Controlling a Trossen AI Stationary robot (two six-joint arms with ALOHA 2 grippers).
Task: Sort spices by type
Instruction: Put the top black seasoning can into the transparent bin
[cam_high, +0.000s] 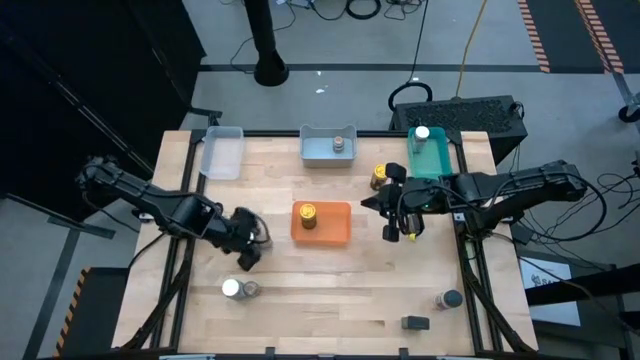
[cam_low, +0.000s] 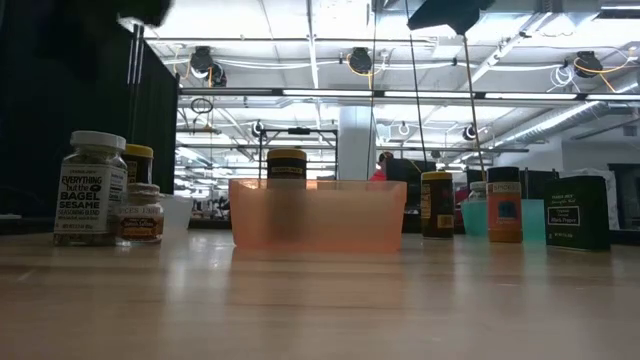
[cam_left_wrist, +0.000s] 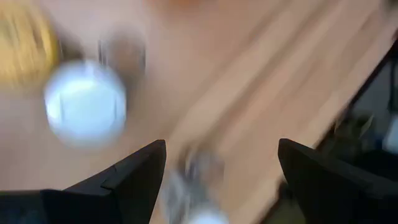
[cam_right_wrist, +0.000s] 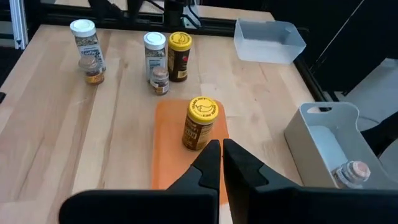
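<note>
Several spice jars stand on the wooden table. A yellow-lidded jar stands in the orange tray. One jar is in the blue-grey tray and a white-lidded one in the teal tray. A white-lidded jar and a small one stand near the front left. My left gripper is open above that group, with both jars below it between the fingers. My right gripper is shut, just right of the orange tray, near a yellow-lidded jar.
A clear tray sits at the far left, the blue-grey tray far centre and the teal tray far right. A grey-lidded jar and a dark box stand near the front right. Bare wood lies along the front centre.
</note>
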